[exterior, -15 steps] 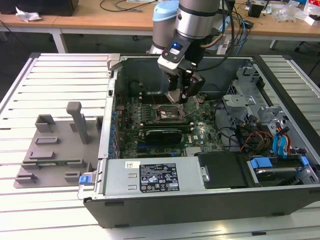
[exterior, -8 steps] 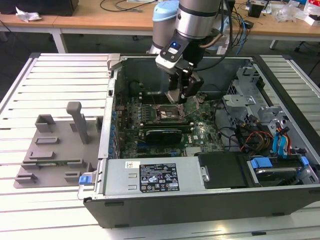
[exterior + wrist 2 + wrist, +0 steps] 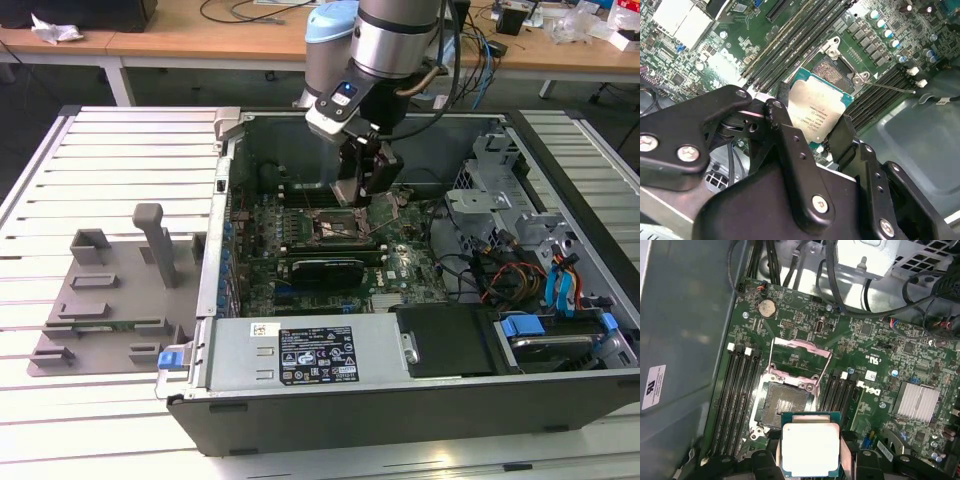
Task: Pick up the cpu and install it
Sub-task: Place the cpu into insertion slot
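Observation:
The cpu [image 3: 810, 447], a thin square chip with a shiny silver top and green rim, sits clamped between my gripper's black fingers [image 3: 781, 107] by two opposite edges. In both wrist views it hangs just above the motherboard, a little off to one side of the open socket [image 3: 787, 405], whose metal load plate [image 3: 800, 357] is flipped up. The cpu [image 3: 817, 107] is held roughly level. In the exterior view my gripper [image 3: 365, 192] reaches down inside the open computer case, right over the socket [image 3: 335, 228].
Memory slots [image 3: 737, 395] flank the socket on both sides. A finned heat sink [image 3: 915, 402] and a black expansion card [image 3: 325, 268] lie nearby. Cables and drive bays [image 3: 520, 250] fill the exterior view's right. A grey tray fixture [image 3: 110, 290] stands outside the case on the left.

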`<state>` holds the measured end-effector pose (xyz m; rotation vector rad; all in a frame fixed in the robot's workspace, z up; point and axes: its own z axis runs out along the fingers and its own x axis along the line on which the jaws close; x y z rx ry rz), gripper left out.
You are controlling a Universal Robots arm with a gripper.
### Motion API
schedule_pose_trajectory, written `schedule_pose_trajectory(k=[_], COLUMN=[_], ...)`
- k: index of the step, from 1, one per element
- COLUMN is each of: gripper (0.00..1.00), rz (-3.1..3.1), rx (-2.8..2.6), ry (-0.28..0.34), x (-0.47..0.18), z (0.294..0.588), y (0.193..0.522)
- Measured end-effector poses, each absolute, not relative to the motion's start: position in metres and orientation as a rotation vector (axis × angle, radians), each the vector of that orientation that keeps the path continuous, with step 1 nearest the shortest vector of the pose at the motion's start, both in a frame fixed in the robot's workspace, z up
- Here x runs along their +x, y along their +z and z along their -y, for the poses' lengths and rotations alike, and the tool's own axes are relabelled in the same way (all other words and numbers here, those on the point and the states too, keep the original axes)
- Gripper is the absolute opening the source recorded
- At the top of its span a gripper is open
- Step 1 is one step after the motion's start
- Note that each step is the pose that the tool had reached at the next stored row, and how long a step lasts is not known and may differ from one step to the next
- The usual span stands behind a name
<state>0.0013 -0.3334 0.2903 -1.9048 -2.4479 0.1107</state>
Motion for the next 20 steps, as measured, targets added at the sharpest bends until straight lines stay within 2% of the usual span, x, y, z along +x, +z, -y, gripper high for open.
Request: schedule_pose_trajectory(k=[20], gripper=[0.55], rz=[2.295], rx=[-2.079], ry=[0.106], x=[0.0013], z=[0.3334], y=[0.2866])
